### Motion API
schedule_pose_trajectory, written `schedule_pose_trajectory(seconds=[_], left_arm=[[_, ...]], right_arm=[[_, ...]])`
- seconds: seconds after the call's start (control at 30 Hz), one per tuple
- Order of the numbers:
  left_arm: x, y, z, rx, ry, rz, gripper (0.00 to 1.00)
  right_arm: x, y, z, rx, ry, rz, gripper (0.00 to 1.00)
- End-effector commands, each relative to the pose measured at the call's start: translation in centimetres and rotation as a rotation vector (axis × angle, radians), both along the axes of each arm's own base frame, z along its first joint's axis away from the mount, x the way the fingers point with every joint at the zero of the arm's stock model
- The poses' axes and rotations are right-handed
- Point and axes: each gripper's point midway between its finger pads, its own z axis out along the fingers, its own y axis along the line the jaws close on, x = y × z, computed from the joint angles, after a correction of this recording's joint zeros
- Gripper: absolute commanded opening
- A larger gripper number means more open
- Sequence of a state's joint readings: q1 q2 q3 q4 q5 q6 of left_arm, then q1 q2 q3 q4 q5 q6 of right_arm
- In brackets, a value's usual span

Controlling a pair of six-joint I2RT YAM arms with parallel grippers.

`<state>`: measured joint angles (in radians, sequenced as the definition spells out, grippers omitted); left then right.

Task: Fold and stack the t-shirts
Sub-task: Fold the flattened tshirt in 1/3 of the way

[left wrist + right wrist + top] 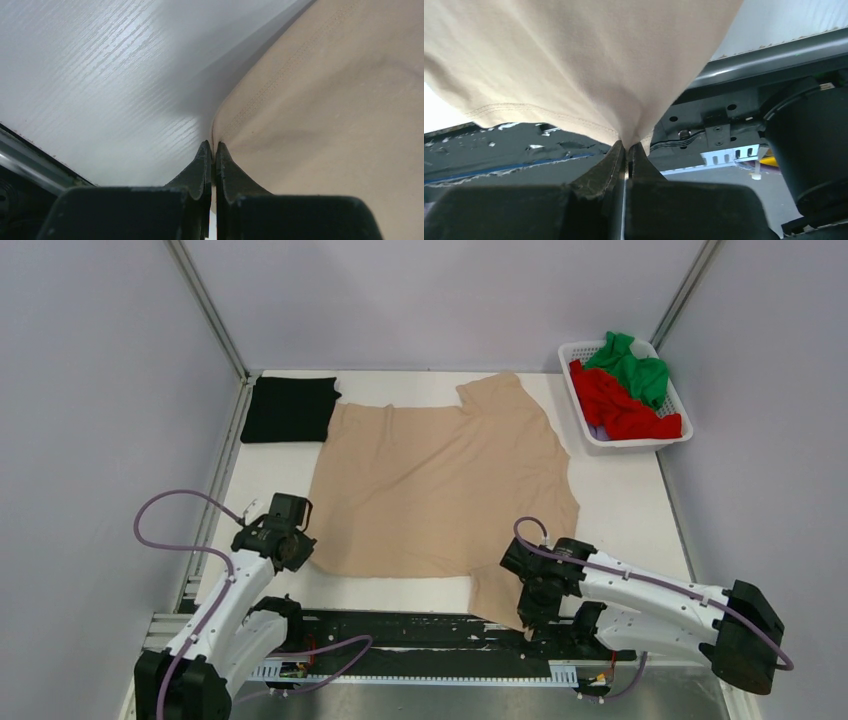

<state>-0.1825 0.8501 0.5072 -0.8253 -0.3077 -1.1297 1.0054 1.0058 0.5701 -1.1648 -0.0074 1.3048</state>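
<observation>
Left end effector [214,150]: barely pinching hem of soft beige cloth t-shirt [440,490].
Right end effector [628,147]: clamping its corner.
Risk: left hem slipping free.

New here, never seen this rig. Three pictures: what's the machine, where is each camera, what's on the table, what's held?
Two white robot arms are bolted at the near edge of a white table. The wide picture comes from a fixed camera above and behind them. The two close-ups come from cameras on the wrists, each looking along its own black fingers.

A beige t-shirt lies spread in the middle. The left gripper is shut on its stitched edge at one near corner. The right gripper is shut on the other near corner, over the black rail.

A folded black t-shirt sits far left. A white basket at far right holds a crumpled red t-shirt and green t-shirt.
</observation>
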Motion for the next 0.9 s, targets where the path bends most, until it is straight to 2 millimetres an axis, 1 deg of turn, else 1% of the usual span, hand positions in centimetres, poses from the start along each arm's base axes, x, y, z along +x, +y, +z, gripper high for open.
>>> schedule_pose_trajectory(seconds=[0.0,0.03,0.07,0.23,0.33,0.37,0.53,0.63,0.87], left_arm=[[-1.1,0.4,0.2,0.003,0.007,0.025,0.00],[-0.9,0.2,0.4,-0.006,-0.009,0.018,0.00],[-0.8,0.1,0.5,-0.012,-0.017,0.014,0.00],[1.0,-1.2,1.3,-0.069,-0.074,-0.012,0.00],[2.5,-1.9,2.0,-0.096,-0.111,-0.021,0.00],[2.7,-2.0,1.8,-0.101,-0.100,-0.026,0.00],[4.4,-2.2,2.4,-0.088,-0.087,-0.021,0.00],[5.5,-2.1,2.9,-0.076,-0.098,-0.018,0.00],[8.1,-2.0,3.8,-0.074,-0.102,0.001,0.00]], right_arm=[[-0.2,0.9,0.6,0.064,-0.011,-0.064,0.00],[0.5,1.4,0.8,0.088,-0.049,-0.062,0.00],[1.8,1.5,1.0,0.093,-0.116,-0.060,0.00],[6.9,2.1,3.4,0.101,-0.340,-0.061,0.00],[9.7,2.3,4.5,0.101,-0.419,-0.047,0.00],[10.6,2.6,4.9,0.115,-0.442,-0.039,0.00],[15.3,3.0,7.7,0.167,-0.598,-0.055,0.00],[17.6,2.2,8.6,0.152,-0.632,-0.067,0.00],[21.3,0.1,10.4,0.125,-0.707,-0.108,0.00]])
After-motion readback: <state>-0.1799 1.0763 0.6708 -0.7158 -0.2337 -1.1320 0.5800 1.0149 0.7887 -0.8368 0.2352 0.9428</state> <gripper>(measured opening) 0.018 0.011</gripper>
